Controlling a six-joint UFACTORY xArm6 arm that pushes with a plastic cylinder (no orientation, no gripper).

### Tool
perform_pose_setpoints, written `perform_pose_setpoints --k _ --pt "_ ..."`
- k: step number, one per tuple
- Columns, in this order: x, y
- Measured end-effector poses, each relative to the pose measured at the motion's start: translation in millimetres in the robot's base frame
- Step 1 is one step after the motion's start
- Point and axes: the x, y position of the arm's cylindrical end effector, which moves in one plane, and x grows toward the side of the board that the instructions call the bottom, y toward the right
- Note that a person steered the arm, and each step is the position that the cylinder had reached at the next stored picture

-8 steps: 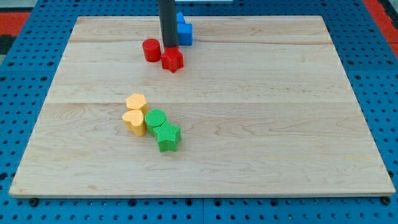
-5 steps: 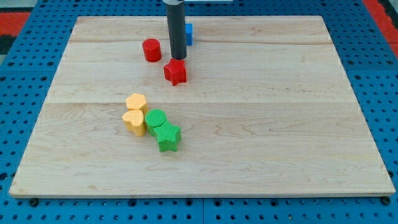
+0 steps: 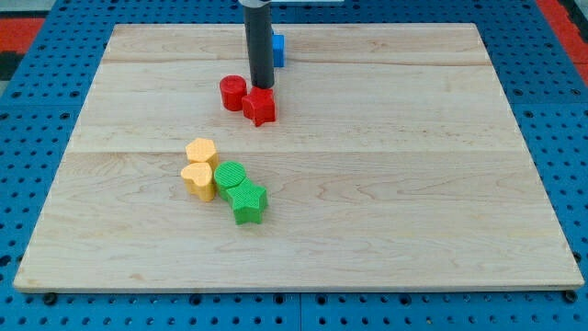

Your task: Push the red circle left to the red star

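The red circle (image 3: 232, 93) sits on the wooden board (image 3: 367, 184) near the view's top, touching the left side of the red star (image 3: 260, 107). My dark rod comes down from the view's top, and my tip (image 3: 262, 85) ends just above the red star and to the right of the red circle. The rod hides part of a blue block (image 3: 277, 49) behind it.
A yellow block (image 3: 201, 151) and a yellow heart (image 3: 197, 179) sit left of centre. A green circle (image 3: 230, 176) and a green star (image 3: 248, 202) touch them on the right. Blue pegboard surrounds the board.
The red star moved down and right from beside the circle, then the red circle moved down and right until it touches the star. My rod shifted slightly right.
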Motion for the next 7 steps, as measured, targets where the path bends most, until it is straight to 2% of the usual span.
perform_pose_setpoints --k 1,2,3,4,6,7 --pt "-3 -6" --pt "-16 18" --pt "-27 -19" --pt "-23 -44" --pt "24 -21" --pt "-2 -49"
